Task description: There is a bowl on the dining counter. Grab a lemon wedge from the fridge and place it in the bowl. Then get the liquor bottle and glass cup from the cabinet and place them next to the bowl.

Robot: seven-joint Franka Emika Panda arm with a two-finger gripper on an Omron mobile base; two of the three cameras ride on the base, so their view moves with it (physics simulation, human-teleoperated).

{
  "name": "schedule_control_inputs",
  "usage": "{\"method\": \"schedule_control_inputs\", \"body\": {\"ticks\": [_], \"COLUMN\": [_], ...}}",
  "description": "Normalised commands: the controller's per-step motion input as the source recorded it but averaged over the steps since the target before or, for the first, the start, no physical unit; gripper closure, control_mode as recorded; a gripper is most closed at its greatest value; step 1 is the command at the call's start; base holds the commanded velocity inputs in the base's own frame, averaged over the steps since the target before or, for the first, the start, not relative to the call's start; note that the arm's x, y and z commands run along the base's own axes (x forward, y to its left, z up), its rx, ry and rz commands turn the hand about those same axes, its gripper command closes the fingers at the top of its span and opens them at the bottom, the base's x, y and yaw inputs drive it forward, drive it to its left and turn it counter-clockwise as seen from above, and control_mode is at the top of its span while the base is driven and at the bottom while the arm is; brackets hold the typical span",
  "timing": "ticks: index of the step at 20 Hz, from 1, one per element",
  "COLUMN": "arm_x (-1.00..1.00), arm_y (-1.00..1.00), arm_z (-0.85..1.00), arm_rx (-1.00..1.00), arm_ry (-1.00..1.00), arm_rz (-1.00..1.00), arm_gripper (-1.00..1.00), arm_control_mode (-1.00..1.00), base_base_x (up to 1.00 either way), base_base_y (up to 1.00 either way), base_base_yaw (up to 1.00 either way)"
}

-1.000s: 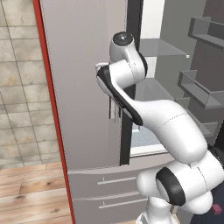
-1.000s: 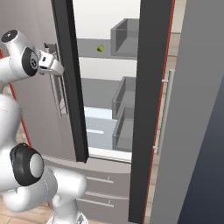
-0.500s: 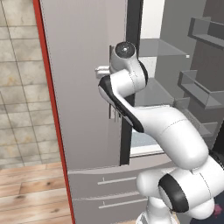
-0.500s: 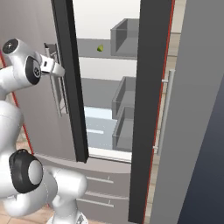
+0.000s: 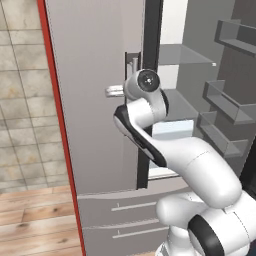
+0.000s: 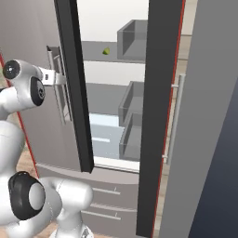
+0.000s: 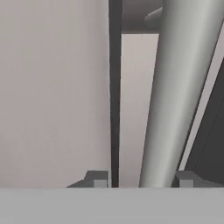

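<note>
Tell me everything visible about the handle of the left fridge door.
The handle is a smooth silver-grey vertical bar, metallic looking, mounted upright on the left fridge door near its inner edge. The door stands shut. The gripper is at the bar, its jaws on either side; contact is not clear.

Fridge (image 5: 95,100): plain silver-grey doors and drawers, with a black band down the edge of each door. Interior back wall white, shelves and door bins (image 6: 132,125) grey, lower crisper area pale blue. Door handle (image 7: 175,92) grey metal. Lemon wedge (image 6: 106,51) yellow-green. Narrow red strip (image 5: 60,125) runs beside the fridge. Wall tiles (image 5: 25,100) beige, mottled. Floor (image 5: 35,215) light brown wood planks. Arm (image 5: 185,160) white with black joints.
</note>
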Motion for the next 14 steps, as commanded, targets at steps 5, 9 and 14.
{"method": "schedule_control_inputs", "body": {"ticks": [5, 9, 14], "arm_x": [-0.15, -0.71, -0.82], "arm_y": [0.92, 1.0, 1.0], "arm_z": [-0.03, 0.12, 0.1], "arm_rx": [0.0, 0.0, 0.0], "arm_ry": [-0.01, 0.05, 0.03], "arm_rz": [0.21, 0.2, 0.17], "arm_gripper": [1.0, 1.0, 1.0], "arm_control_mode": [-1.0, -1.0, -1.0], "base_base_x": [0.0, 0.0, 0.0], "base_base_y": [0.0, 0.0, 0.0], "base_base_yaw": [0.0, 0.0, 0.0]}}
